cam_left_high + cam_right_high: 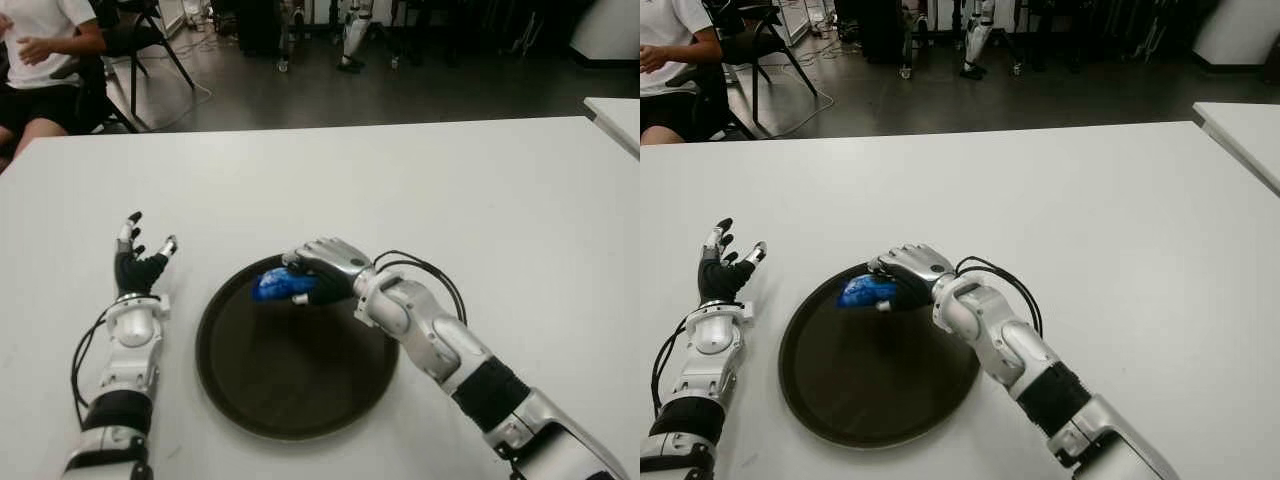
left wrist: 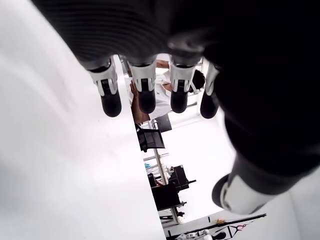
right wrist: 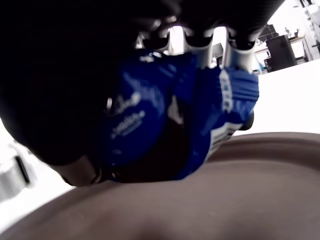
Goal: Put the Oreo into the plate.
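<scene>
Blue Oreo packet (image 1: 272, 285) held above the far-left part of the dark round plate (image 1: 300, 400) — inside the rim's outline, apparently not yet resting on the plate floor, though contact cannot be ruled out from the eye views. Carried there, by the look of it, so that a simple release drops it within the rim rather than on the white counter (image 1: 450, 190). Clamped by the right robot hand (image 1: 318, 268), fingers (image 3: 200, 55) curled over the top of the wrapper and thumb underneath, palm turned down toward the plate; wrapper crumpled and bulging out past the fingertips in the right wrist view, with the brown plate surface just below. Forearm reaching in from the near right across the plate's right rim.

Left robot hand (image 1: 140, 262) idle, showing left of the plate, well apart from it — fingers spread and extended toward the far side, holding nothing. Whether it touches the counter cannot be told.

Seated person (image 1: 40, 60) at the far left, beyond the counter's edge.
</scene>
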`<state>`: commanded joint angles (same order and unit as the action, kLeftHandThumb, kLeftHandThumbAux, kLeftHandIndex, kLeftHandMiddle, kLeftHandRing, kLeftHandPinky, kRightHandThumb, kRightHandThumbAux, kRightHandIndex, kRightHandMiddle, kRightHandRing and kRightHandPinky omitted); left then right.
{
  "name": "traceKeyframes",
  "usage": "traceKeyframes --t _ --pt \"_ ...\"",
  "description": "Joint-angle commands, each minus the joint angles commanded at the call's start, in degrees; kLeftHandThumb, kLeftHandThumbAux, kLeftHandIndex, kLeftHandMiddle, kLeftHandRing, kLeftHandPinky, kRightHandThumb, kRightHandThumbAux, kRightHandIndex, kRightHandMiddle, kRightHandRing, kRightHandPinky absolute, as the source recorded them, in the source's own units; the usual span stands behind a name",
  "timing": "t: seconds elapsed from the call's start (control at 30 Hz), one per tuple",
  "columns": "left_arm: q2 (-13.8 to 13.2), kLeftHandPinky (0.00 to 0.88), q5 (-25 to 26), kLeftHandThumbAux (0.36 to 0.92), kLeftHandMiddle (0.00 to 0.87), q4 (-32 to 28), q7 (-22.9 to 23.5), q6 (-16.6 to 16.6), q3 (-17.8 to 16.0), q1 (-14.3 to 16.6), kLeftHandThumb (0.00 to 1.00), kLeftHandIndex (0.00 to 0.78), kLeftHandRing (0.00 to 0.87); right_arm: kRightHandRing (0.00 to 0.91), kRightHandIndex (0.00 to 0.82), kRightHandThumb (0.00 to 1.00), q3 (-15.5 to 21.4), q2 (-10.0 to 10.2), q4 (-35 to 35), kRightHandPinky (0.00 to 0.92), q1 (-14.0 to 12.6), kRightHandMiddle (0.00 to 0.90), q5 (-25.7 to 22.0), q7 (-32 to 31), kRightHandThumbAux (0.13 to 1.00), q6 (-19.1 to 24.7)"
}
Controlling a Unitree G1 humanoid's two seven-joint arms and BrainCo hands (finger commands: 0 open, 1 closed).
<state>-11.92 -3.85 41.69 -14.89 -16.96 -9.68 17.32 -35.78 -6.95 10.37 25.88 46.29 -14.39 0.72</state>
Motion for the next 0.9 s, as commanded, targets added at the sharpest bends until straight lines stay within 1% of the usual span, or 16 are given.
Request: traceKeyframes --t 0.17,0.27,0.37,0.5,0.7,0.9 --pt "0.0 0.000 0.1 0.719 0.018 0.0 0.2 0.2 -0.1 0.1 0.000 0.040 0.000 0.771 0.438 0.709 -0.6 0.0 -1.2 0.770 -0.1 0.760 1.2 -1.3 0.716 2.5" --pt "0.0 0.000 0.0 0.708 0.014 0.0 0.2 0.3 -0.1 0.1 0.000 0.041 0.000 0.763 0.437 0.709 -0.9 0.0 -2.0 0.756 -0.1 0.748 1.9 -2.6 0.717 3.9" --pt "0.1 0.000 0.4 0.726 0.010 0.3 0.3 0.0 -0.3 0.1 0.001 0.027 0.000 0.759 0.437 0.709 -1.3 -0.1 -2.8 0.757 -0.1 0.743 2.5 -3.8 0.717 5.1" --pt "0.2 0.000 0.6 0.750 0.011 0.6 0.3 -0.4 -0.5 0.2 0.004 0.017 0.000 0.754 0.437 0.709 -1.4 0.0 -3.6 0.732 -0.3 0.738 2.7 -4.5 0.718 6.0" --pt "0.2 0.000 0.7 0.760 0.015 1.1 0.3 -0.8 -0.7 0.3 0.004 0.021 0.000 0.745 0.437 0.709 -1.4 0.1 -4.1 0.721 -0.4 0.719 2.7 -5.0 0.718 6.6" --pt "0.4 0.000 1.0 0.754 0.008 1.2 0.3 -0.8 -1.0 0.3 0.001 0.018 0.000 0.744 0.437 0.708 -1.4 0.0 -4.9 0.727 -0.7 0.717 2.3 -5.7 0.718 6.8"
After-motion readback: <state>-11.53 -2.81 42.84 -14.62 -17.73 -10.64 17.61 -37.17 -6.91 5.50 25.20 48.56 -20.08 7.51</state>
